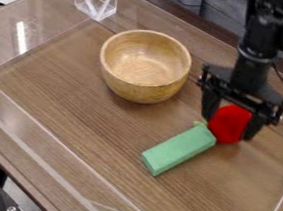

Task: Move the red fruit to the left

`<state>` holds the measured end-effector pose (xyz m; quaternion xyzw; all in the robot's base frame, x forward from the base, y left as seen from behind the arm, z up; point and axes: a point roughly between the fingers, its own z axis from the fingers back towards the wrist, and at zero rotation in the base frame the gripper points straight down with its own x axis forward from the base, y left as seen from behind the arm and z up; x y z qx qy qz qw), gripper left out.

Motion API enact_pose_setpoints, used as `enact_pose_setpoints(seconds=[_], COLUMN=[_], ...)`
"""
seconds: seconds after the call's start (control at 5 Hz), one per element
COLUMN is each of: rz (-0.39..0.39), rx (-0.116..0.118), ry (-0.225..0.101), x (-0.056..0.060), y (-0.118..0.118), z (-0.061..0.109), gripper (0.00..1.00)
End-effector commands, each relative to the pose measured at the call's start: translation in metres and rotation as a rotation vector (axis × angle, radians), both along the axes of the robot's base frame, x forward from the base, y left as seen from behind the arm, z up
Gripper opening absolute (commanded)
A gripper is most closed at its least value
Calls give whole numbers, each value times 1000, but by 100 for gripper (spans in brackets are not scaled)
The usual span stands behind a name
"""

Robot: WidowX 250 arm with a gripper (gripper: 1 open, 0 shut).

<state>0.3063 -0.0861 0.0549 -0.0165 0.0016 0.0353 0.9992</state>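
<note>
The red fruit (231,121) is a small ball on the wooden table, right of centre, just past the upper end of the green block (179,150). My black gripper (240,110) points straight down and has come down around the fruit. Its jaws stand open, one finger (206,97) to the left of the fruit and the other to its right. The gripper fingers hide the left and right edges of the fruit. I cannot tell whether the fingers touch it.
A wooden bowl (145,65) stands left of the gripper, near the middle of the table. Clear plastic walls (36,20) ring the tabletop. A small clear stand (93,3) sits at the far left corner.
</note>
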Motion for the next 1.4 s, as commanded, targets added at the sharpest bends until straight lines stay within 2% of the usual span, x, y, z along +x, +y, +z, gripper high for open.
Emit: enact_pose_setpoints(seconds=[0.0,0.2,0.4,0.6,0.8,1.2], rz=[44,69,0,-49,-123,-307], rx=[-22,-46,-44,-38,-31,-24], ry=[-72,-98,-80,-60,-55,-49], x=[-1,-7,-2,1,2,2], y=[18,53,36,34,32,12], z=[39,68,64,49,36,17], gripper=[0,0,100,100,100,100])
